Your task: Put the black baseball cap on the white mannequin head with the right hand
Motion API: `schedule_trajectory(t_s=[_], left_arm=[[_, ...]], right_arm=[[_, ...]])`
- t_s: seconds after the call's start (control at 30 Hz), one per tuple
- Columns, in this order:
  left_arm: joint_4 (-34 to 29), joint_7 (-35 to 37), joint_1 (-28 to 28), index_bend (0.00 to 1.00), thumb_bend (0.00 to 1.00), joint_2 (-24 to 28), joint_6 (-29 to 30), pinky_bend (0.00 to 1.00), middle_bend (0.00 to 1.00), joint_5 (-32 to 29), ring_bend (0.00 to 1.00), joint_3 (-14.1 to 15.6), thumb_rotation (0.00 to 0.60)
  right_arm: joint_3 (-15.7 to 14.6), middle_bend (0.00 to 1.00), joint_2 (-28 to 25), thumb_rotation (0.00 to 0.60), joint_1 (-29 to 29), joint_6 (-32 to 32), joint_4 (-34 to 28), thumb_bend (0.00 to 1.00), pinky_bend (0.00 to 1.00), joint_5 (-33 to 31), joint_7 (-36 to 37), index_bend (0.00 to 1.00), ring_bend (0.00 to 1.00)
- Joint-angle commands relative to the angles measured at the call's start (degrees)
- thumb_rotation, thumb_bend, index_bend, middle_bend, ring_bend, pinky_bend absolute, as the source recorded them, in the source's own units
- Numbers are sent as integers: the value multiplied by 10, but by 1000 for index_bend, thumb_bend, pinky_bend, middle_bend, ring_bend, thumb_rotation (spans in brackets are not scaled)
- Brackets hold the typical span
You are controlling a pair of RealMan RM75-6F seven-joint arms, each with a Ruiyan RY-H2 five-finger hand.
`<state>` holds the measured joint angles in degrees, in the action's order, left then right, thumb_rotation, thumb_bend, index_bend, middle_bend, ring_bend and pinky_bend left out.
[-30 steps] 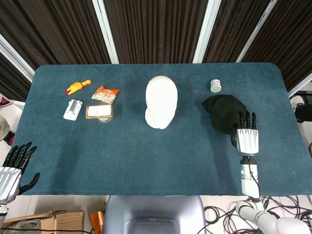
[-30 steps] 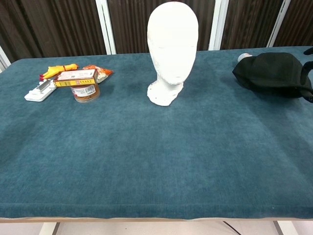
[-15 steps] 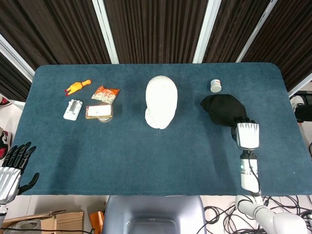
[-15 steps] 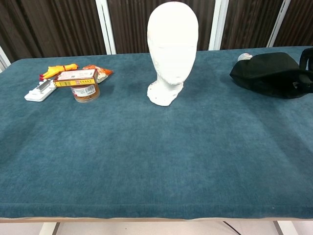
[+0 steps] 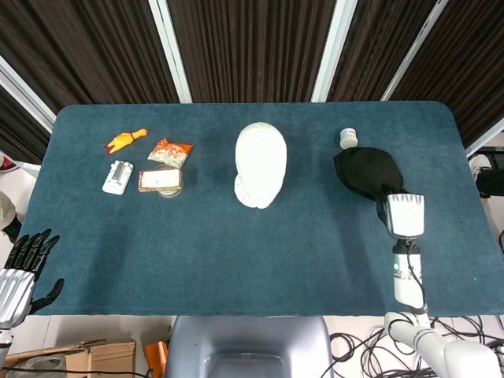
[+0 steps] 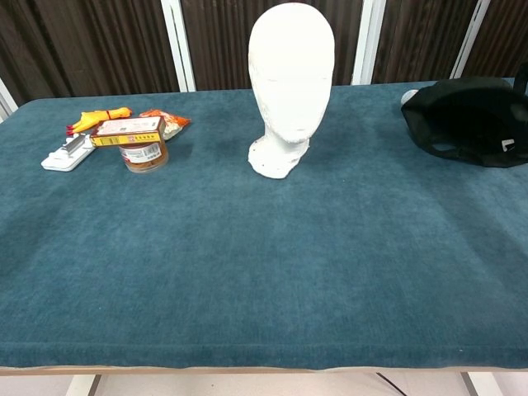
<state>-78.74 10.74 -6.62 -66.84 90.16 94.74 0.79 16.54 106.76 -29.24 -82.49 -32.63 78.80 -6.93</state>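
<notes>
The white mannequin head (image 5: pixel 260 165) stands upright mid-table, also seen in the chest view (image 6: pixel 290 82). The black baseball cap (image 5: pixel 367 173) lies to its right, and in the chest view it (image 6: pixel 470 120) looks tipped up off the cloth with its underside rim showing. My right hand (image 5: pixel 404 214) grips the cap's near edge, its fingers curled in and hidden by the fabric. My left hand (image 5: pixel 21 268) hangs off the table's front left corner, fingers apart, holding nothing.
A small white jar (image 5: pixel 348 138) lies just behind the cap. At the left sit a yellow rubber chicken (image 5: pixel 126 140), a snack packet (image 5: pixel 170 150), a box on a jar (image 5: pixel 161 180) and a white device (image 5: pixel 116 176). The blue cloth table (image 5: pixel 236 252) spans both views.
My right hand curled its fingers onto the cap's near edge, then rose slightly. The cap rose in the chest view. The left hand stayed put.
</notes>
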Motion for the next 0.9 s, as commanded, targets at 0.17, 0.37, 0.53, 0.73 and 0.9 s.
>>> schedule_trajectory(t_s=[0.17,0.37,0.53,0.73,0.9], left_arm=[[0,1,-2,0,385,-1,-3,1,0,0,0,0,600],[1,0,-5,0,387,-3,-8,1,0,0,0,0,600],[1,-3,-10,0,386,-6,-16,2,0,-1,0,0,600],[2,-2,-12,0,386,-6,-20,2,0,-6,0,-3,600],[4,2,-13,0,386,-5,-23,2,0,-9,0,-3,600]], right_arm=[[18,741,-32,600,-17,-44,-6,493,991,5,-36,953,748],[45,741,-112,600,-62,-96,-79,489,991,23,-166,957,748],[57,742,-177,600,-102,-99,-205,480,991,49,-289,957,748],[65,742,-212,600,-169,-74,-318,472,992,93,-432,957,749],[67,743,-200,600,-222,-49,-355,468,992,124,-500,957,749]])
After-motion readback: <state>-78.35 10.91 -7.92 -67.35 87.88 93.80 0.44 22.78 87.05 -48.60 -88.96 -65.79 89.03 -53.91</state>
